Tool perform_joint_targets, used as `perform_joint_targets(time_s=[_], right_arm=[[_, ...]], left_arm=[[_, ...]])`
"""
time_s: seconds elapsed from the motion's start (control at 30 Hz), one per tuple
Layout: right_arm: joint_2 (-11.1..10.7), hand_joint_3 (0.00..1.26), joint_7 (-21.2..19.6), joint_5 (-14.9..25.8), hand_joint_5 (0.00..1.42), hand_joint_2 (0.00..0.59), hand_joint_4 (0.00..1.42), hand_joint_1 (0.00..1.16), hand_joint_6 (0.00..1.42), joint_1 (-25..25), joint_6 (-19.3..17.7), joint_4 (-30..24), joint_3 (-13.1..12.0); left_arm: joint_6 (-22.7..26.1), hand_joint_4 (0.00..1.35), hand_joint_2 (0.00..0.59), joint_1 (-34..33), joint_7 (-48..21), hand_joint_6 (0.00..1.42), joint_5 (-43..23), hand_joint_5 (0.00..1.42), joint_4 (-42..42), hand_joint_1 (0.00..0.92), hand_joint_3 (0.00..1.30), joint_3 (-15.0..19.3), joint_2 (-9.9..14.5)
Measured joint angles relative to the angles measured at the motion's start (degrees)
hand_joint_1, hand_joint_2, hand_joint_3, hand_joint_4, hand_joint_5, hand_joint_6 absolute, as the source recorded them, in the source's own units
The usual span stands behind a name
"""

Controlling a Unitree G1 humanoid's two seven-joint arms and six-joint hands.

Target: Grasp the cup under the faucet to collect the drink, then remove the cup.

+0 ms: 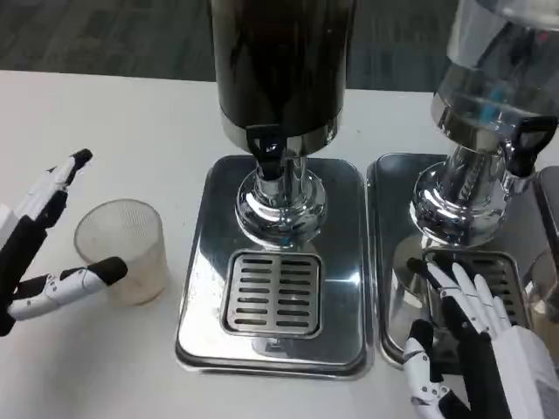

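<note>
A clear plastic cup [124,249] stands upright on the white table, left of the dark drink dispenser [281,61]. The dispenser's black faucet [267,144] hangs over the slotted drip grate [273,292] of its steel base. My left hand [39,240] is at the left edge, fingers spread wide; the thumb tip lies against the cup's near left side and the other fingers stand apart from it, so nothing is gripped. My right hand [476,336] lies at the lower right with fingers spread over the neighbouring tray, holding nothing.
A second dispenser [493,78] with a clear tank stands at the right on its own steel tray [389,262], with a black tap [524,144]. The two steel bases sit side by side. Bare white table lies left of and in front of the cup.
</note>
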Motion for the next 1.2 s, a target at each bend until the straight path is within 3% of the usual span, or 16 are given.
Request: perform_joint_targets(time_s=[0.57,1.2], right_arm=[[0.20,0.19,-0.13,-0.96,0.03,0.586,0.07,0.31,0.03,-1.13,0.00,1.47,1.47],[0.63,0.20,-1.16,-1.23,0.05,0.586,0.08,0.31,0.04,-1.17,0.00,1.49,2.75]], left_arm=[[-2.63,0.00,0.000,-4.22,7.29,0.22,3.71,0.00,13.67,0.000,0.00,-6.72,4.83],[-0.88,0.00,0.000,-8.55,10.05,0.23,4.80,0.02,17.65,0.000,0.00,-11.36,4.89]])
